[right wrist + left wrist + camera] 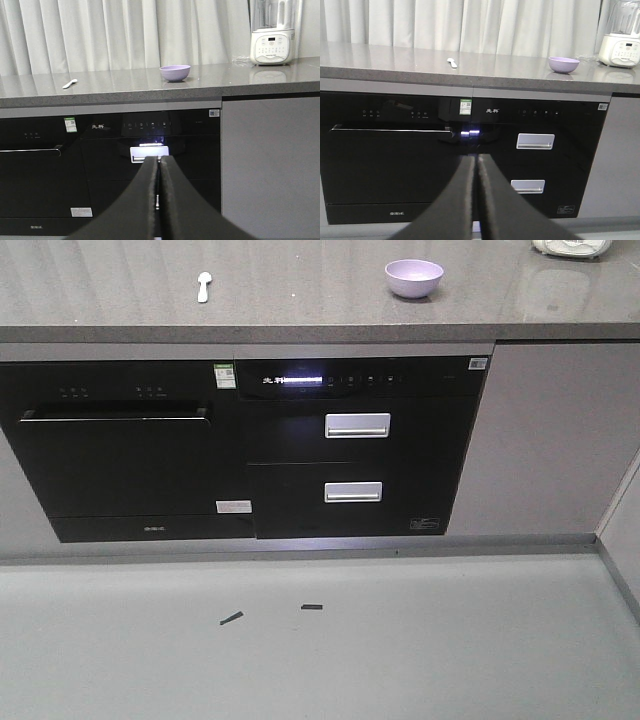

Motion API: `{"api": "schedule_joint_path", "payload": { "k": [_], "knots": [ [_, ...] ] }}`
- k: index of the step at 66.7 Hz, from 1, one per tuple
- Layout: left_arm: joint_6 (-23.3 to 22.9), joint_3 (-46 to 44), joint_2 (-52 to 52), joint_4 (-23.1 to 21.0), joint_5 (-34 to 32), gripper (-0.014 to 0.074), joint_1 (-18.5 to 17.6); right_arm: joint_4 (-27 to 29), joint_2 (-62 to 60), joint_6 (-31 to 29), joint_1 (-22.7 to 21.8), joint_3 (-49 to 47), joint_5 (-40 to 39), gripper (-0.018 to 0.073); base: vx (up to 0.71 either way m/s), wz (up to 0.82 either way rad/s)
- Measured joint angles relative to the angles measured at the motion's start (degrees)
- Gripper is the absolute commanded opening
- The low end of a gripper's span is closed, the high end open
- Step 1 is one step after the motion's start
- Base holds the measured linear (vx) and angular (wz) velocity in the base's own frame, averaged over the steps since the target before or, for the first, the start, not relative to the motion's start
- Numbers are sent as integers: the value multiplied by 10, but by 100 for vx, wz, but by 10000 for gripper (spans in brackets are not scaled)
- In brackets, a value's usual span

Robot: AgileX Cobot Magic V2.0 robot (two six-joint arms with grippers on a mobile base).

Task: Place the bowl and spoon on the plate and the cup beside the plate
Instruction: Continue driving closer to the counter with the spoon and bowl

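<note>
A small lavender bowl point(414, 278) point(564, 64) point(175, 72) stands upright on the grey countertop point(300, 300), right of centre. A pale spoon point(203, 286) point(452, 62) point(69, 83) lies on the same counter, well to the bowl's left. My left gripper point(475, 159) is shut with nothing in it, held above counter height in front of the black appliances. Likewise shut and holding nothing, my right gripper point(160, 160) is held above counter height. Both are far from the bowl and spoon. The plate and the cup are out of view.
Below the counter sit a black oven point(120, 455) and a black drawer unit with silver handles point(357, 425). A white blender point(271, 32) stands at the counter's right end. White curtains hang behind. Two dark scraps point(231, 618) lie on the floor.
</note>
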Motion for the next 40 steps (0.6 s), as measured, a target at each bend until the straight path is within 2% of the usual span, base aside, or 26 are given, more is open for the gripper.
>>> {"api": "schedule_joint_path", "payload": {
  "k": [40],
  "knots": [
    [0,0,0,0,0,-6,0,0,0,0,0,0,0,-3,10,-2]
  ]
}}
